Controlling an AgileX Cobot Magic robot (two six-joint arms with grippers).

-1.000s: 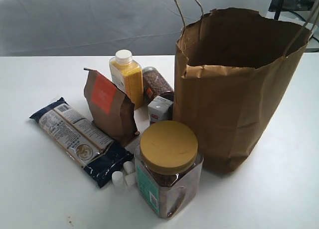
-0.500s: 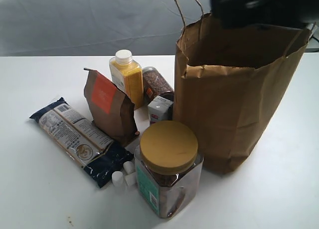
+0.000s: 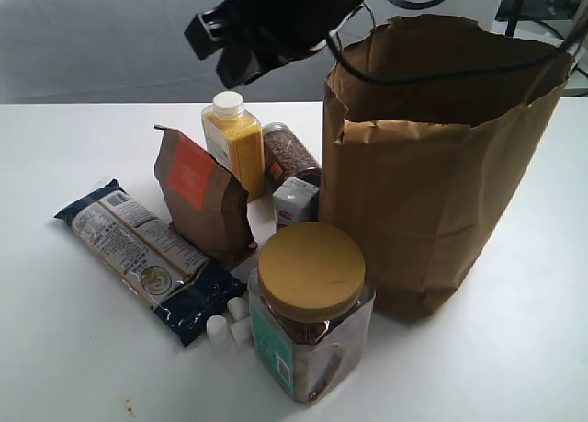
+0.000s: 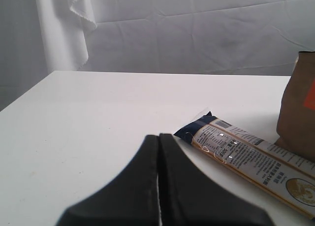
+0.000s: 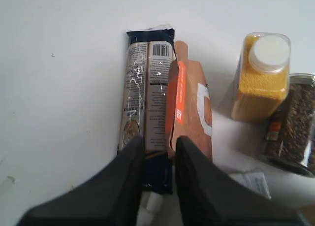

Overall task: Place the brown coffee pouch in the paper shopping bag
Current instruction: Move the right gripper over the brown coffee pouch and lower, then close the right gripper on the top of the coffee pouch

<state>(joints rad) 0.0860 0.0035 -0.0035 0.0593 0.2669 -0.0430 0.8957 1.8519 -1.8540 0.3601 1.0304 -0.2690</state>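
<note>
The brown coffee pouch (image 3: 204, 199) stands upright on the white table with its orange-red label facing front, left of the tall paper shopping bag (image 3: 432, 165). My right gripper (image 3: 216, 47) hangs in the air above the pouch and the bottles. In the right wrist view it (image 5: 160, 143) is open and empty, looking down on the pouch (image 5: 193, 113) and its folded top. My left gripper (image 4: 158, 137) is shut and empty, low over the table, with the pouch (image 4: 298, 105) off to one side. The left gripper does not show in the exterior view.
A long dark-blue packet (image 3: 142, 252) lies left of the pouch, touching it. A yellow bottle (image 3: 234, 144), a dark seed jar (image 3: 289, 155) and a small white box (image 3: 296, 201) stand between pouch and bag. A yellow-lidded jar (image 3: 310, 302) and small white cylinders (image 3: 230, 321) sit in front.
The right arm came into view over the bag's rim and has swung left; its gripper now hangs above the bottles and the pouch. No object on the table has moved.
</note>
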